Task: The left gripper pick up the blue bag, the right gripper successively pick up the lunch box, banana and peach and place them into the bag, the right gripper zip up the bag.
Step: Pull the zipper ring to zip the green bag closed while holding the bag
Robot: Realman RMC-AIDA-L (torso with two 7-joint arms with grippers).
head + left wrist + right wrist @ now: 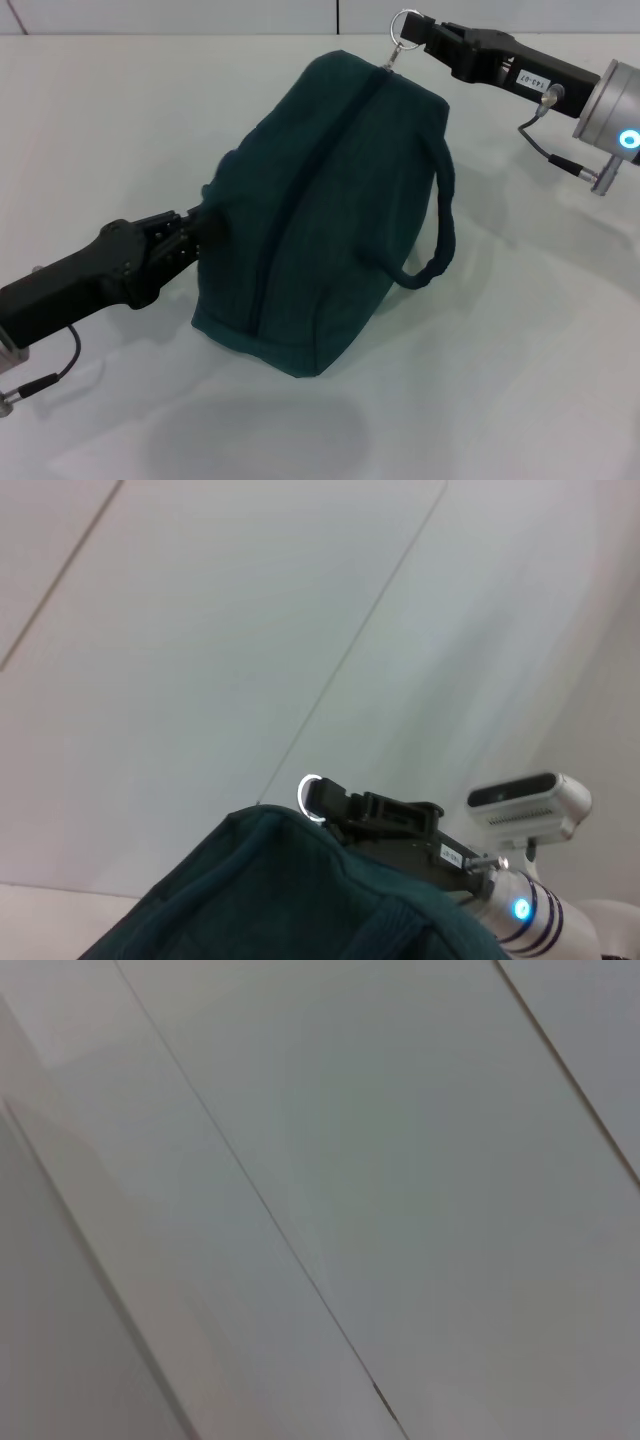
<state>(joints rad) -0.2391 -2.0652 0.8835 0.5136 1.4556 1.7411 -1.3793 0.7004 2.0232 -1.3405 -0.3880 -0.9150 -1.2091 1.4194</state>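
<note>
Teal fabric filled the middle of the head view: the blue bag (310,220) stood on the white counter (520,380), tipped so that its closed zipper seam (300,210) ran from the near bottom edge up to the far top corner. One padded loop handle (440,230) hung down its right side. The left tool (205,232) reached in from the lower left and met the bag's left flank, its black fingers pressed into the fabric and apparently clamped on a fold or handle there, though the exact hold was hidden by the bag. The right tool (415,40) came in from the upper right, pinched closed on the metal ring zipper pull (405,25) at the bag's far top corner, the ring standing just above the seam's end. The left wrist view showed the same corner from below: the bag's teal top (290,890), the bright ring (312,798), and the right tool (335,805) closed on it, with its silver wrist (520,915) behind. The right wrist view showed only pale panelled surfaces.
</note>
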